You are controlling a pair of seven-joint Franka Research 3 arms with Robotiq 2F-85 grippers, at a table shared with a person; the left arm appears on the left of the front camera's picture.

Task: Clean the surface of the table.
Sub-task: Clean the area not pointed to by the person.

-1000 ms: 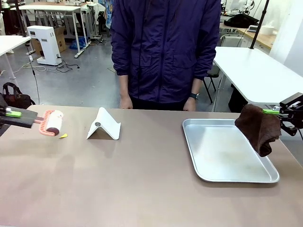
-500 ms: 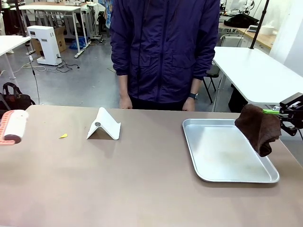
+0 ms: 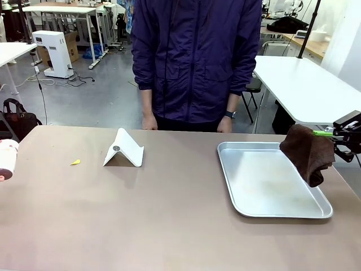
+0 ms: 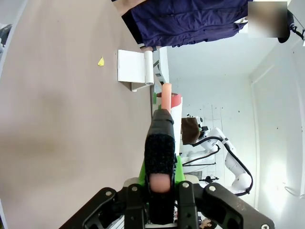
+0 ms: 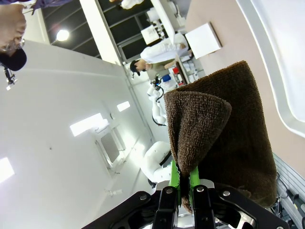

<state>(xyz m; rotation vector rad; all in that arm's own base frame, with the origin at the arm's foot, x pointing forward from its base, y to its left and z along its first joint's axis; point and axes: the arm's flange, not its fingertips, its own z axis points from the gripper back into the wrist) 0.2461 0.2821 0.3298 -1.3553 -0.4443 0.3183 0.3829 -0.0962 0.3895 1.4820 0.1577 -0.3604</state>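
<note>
The tan-brown table (image 3: pixel 169 214) carries a small yellow scrap (image 3: pixel 75 162) near its left end. A lint roller (image 3: pixel 5 156) with a pink frame and white roll hangs at the far left edge of the front view, just off the table's end. In the left wrist view my left gripper (image 4: pixel 161 183) is shut on the roller's black handle (image 4: pixel 160 152), and the scrap (image 4: pixel 101 61) lies well ahead. My right gripper (image 3: pixel 330 134) is shut on a dark brown cloth (image 3: pixel 308 152), which hangs over the right rim of the tray. The cloth (image 5: pixel 224 138) droops past the green pads (image 5: pixel 175 174).
A silver tray (image 3: pixel 242 195) lies on the right half of the table. A white folded stand (image 3: pixel 124 149) sits left of centre, close to the scrap. A person in a dark blue jacket stands at the far edge, hands (image 3: pixel 149 121) down at the sides.
My left arm has drawn back to the left with the lint roller, from beside the yellow scrap to the picture's edge. The scrap stays on the table. The right arm and cloth are still.
</note>
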